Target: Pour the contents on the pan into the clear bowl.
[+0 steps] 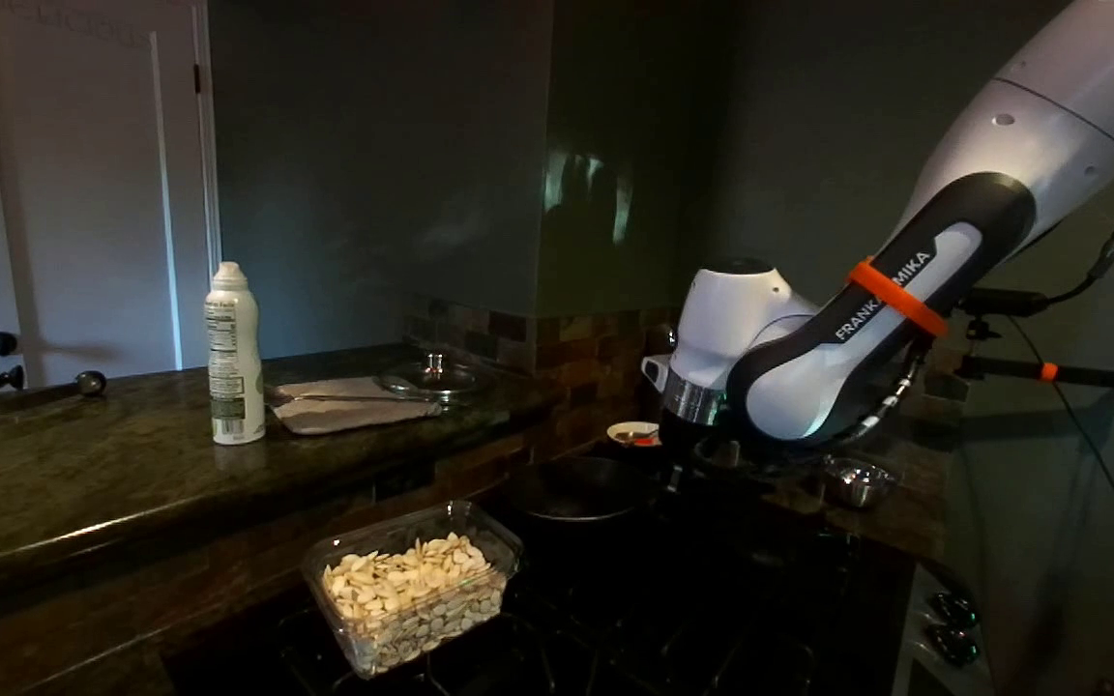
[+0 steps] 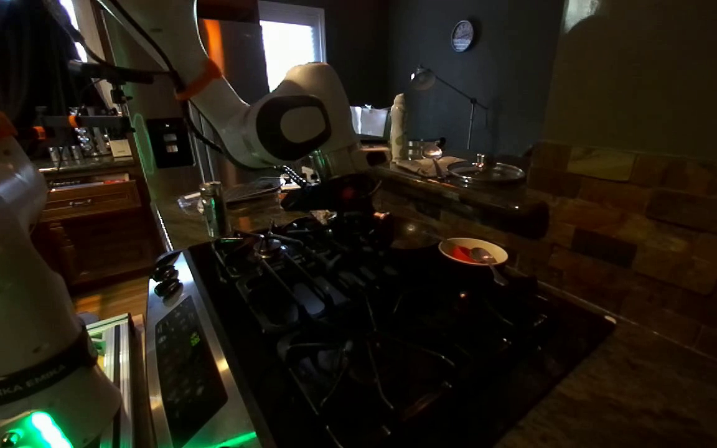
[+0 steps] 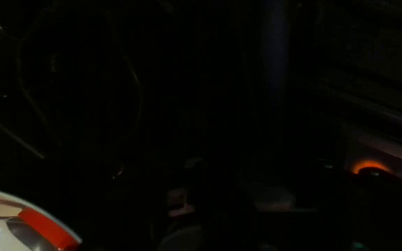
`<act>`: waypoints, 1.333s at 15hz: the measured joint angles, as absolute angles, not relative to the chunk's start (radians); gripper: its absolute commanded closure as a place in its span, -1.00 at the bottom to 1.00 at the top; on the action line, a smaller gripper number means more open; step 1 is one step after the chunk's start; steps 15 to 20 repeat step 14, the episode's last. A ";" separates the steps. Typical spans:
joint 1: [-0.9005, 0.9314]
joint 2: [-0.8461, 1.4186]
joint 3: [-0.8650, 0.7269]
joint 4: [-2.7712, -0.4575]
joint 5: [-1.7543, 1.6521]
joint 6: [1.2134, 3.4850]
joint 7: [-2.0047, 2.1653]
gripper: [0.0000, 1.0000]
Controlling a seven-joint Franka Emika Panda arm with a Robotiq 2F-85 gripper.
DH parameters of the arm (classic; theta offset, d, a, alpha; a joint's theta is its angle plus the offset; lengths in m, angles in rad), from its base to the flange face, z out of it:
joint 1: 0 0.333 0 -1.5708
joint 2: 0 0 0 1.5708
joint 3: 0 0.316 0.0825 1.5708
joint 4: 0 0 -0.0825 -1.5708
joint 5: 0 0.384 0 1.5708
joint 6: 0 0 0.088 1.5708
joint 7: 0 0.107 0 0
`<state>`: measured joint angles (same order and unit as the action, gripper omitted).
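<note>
The clear bowl is a see-through, roughly rectangular container with a heap of pale pieces in it, on the near part of the stove in an exterior view. The black pan sits behind it and looks dark inside; I see no pale pieces in it. The pan also shows partly behind the arm in an exterior view. My gripper is low beside the pan, on its handle side; the handle is lost in the dark. The wrist view is nearly black, so whether the fingers hold anything is hidden.
A white bowl with a spoon and something red stands near the pan. A small metal bowl is behind the arm. A raised counter holds a white bottle, a cloth and a glass lid. Burner grates cover the stove.
</note>
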<state>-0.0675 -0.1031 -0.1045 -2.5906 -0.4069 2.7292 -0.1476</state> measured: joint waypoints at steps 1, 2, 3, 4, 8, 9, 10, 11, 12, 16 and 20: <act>-0.074 -0.119 -0.099 -2.591 -0.442 2.716 -0.132 -0.85; -0.079 -0.136 -0.092 -2.591 -0.470 2.700 -0.121 -0.97; -0.081 -0.150 -0.084 -2.591 -0.488 2.687 -0.116 -1.00; -0.082 -0.164 -0.074 -2.591 -0.503 2.673 -0.110 -1.00; -0.082 -0.213 -0.039 -2.597 -0.538 2.639 -0.097 -1.00; -0.082 -0.231 -0.035 -2.603 -0.539 2.635 -0.101 -1.00; -0.081 -0.254 -0.034 -2.613 -0.537 2.635 -0.112 -1.00; -0.078 -0.285 -0.035 -2.631 -0.523 2.636 -0.136 -1.00; -0.073 -0.319 -0.039 -2.653 -0.500 2.643 -0.164 -1.00; -0.075 -0.348 -0.038 -2.664 -0.494 2.643 -0.173 -1.00; -0.075 -0.348 -0.038 -2.664 -0.494 2.643 -0.173 -1.00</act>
